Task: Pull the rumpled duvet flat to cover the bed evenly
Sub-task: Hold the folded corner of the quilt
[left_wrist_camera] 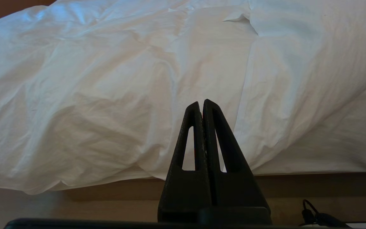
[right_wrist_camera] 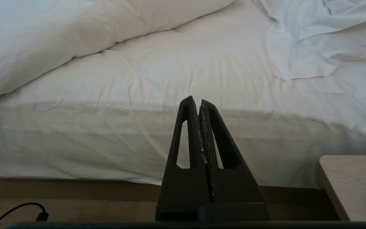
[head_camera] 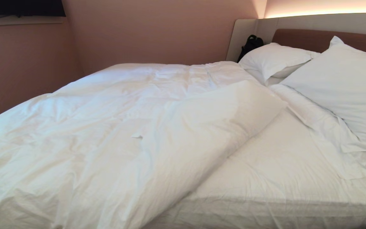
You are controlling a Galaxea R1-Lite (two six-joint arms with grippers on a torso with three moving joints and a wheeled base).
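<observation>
Both grippers hang low beside the bed, out of the head view, each holding nothing: the left gripper point(left_wrist_camera: 201, 102) has its black, wedge-shaped fingers pressed together, tips aimed at the overhanging edge of the duvet point(left_wrist_camera: 106, 95), and the right gripper point(right_wrist_camera: 195, 101) is likewise closed tight, pointing at the bare side of the mattress. Below them runs the taupe platform base of the bed point(right_wrist_camera: 75, 186), with a black cable point(right_wrist_camera: 17, 211) lying on the floor and the corner of a pale wooden nightstand point(right_wrist_camera: 348, 184) just beside the bed frame; a dark round object sits on its edge, too cropped to identify. On the mattress, the puffy white duvet point(head_camera: 106, 127) lies bunched toward the robot's left, creased and crumpled, its near right corner folded back in a thick diagonal roll. That fold leaves a broad patch of thin, smoother fitted sheet point(head_camera: 281, 165) uncovered on the right. Farther off, two white pillows point(head_camera: 338, 82) lean against the brown and beige headboard point(head_camera: 313, 38), and what looks like a black bag point(head_camera: 250, 44) stands in the corner by the pink wall point(head_camera: 138, 31).
</observation>
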